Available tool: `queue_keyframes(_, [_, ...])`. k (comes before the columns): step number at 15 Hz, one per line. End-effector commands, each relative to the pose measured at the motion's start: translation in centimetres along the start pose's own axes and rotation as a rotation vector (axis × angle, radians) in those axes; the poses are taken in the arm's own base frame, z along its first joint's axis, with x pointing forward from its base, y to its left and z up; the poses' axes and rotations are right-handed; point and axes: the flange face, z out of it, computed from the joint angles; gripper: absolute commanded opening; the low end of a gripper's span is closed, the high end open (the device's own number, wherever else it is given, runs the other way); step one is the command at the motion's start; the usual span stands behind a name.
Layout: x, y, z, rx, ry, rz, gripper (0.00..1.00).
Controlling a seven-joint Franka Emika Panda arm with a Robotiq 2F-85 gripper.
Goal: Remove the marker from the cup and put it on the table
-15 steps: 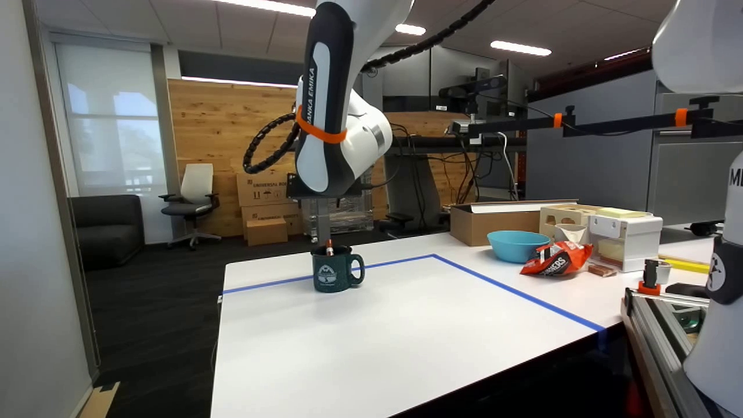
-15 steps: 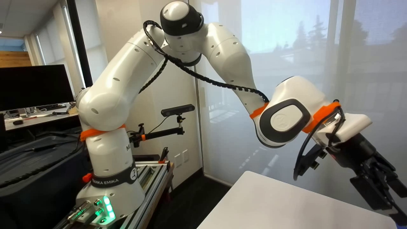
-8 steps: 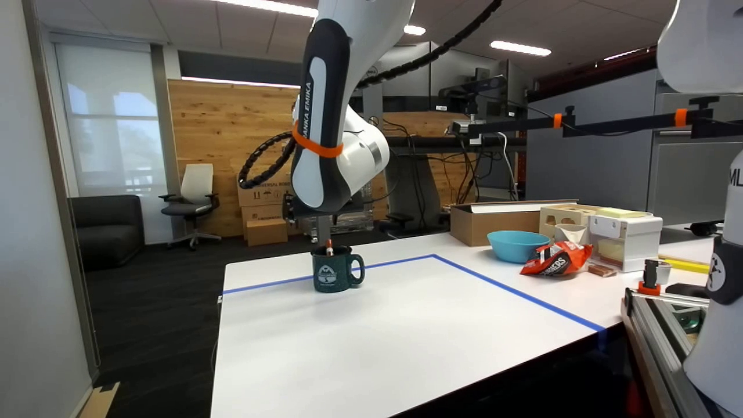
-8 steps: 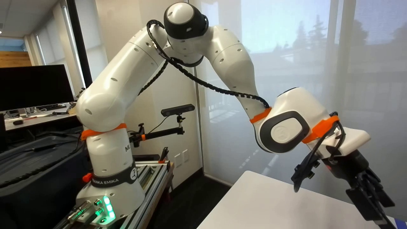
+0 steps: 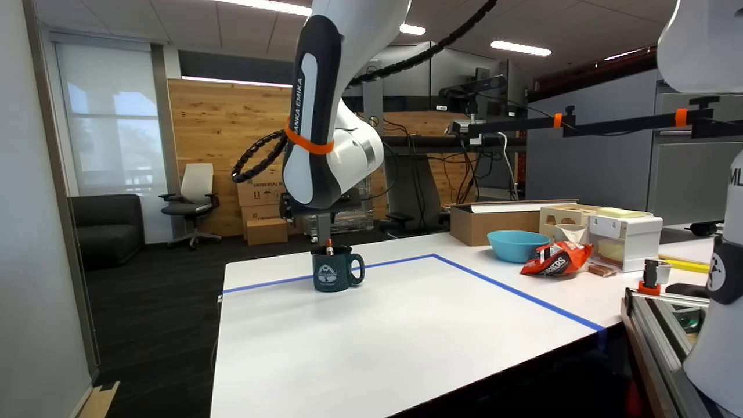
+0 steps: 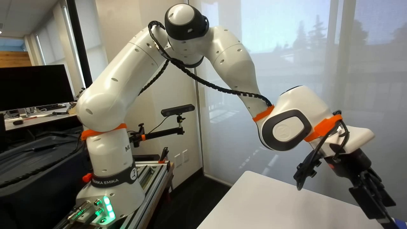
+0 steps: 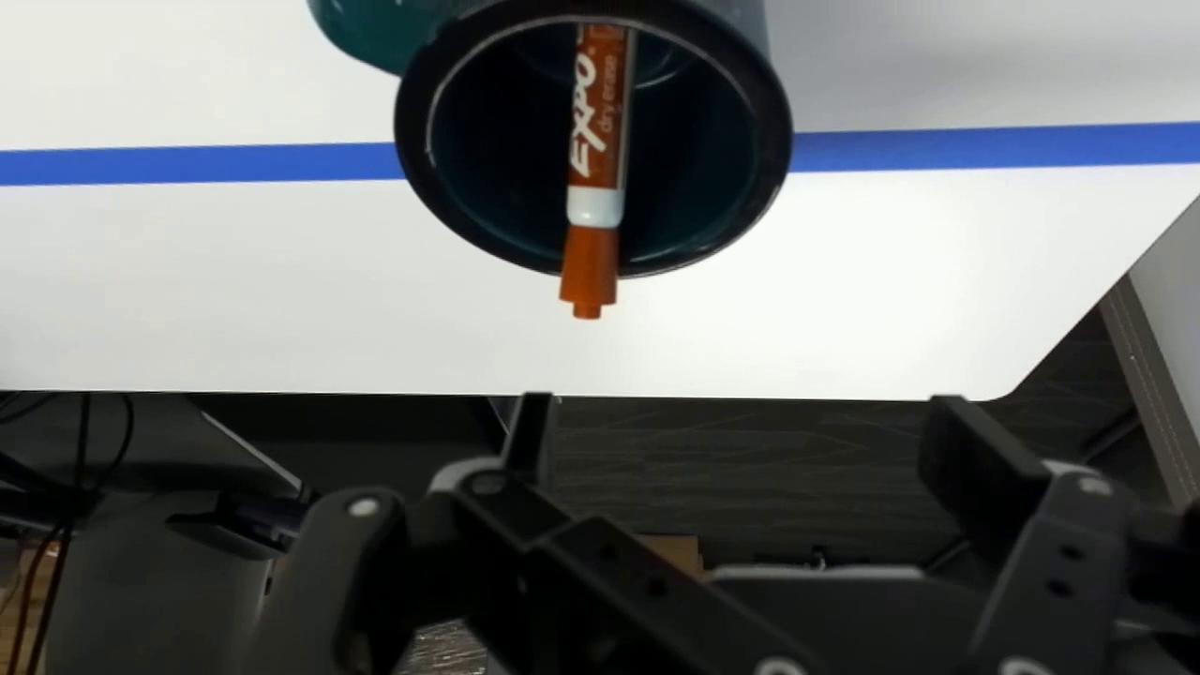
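Observation:
The marker has an orange-brown cap, a white band and a brown EXPO label. It leans in the dark teal cup, cap end over the rim. In an exterior view the cup stands upright on the white table, its handle to the right, and the marker's tip shows above the rim. My gripper is open and empty in the wrist view, its fingers wide apart. The marker's cap lies above the left finger in that picture. The gripper is partly cut off at the lower right in an exterior view.
Blue tape runs along the table and behind the cup. A light blue bowl, a red bag, a cardboard box and a white box stand at the table's right side. The table's rounded corner is near the right finger.
The arm has come down and the gripper is lower than one second ago. In the last half second it has shifted slightly outward. The cup and marker have not moved.

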Motion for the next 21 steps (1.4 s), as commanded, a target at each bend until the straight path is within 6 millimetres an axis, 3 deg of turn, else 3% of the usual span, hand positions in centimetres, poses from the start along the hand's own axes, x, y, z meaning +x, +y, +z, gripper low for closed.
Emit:
queue_keyframes(1, [0.3, 0.7, 1.3, -0.052, -0.017, -0.010, 1.00])
queue_keyframes(10, [-0.3, 1.9, 3.5, -0.125, -0.069, -0.026, 1.00])
queue_keyframes(13, [-0.8, 1.5, 4.0, -0.124, -0.082, -0.030, 0.81])
queue_keyframes(14, [-1.0, 1.3, 4.2, -0.123, -0.088, -0.029, 0.87])
queue_keyframes(15, [-1.2, 1.2, 4.5, -0.124, -0.092, -0.028, 0.85])
queue_keyframes(20, [-1.6, 0.5, 5.9, -0.124, -0.128, -0.019, 0.63])
queue_keyframes(21, [-1.6, 0.4, 6.2, -0.124, -0.135, -0.017, 0.67])
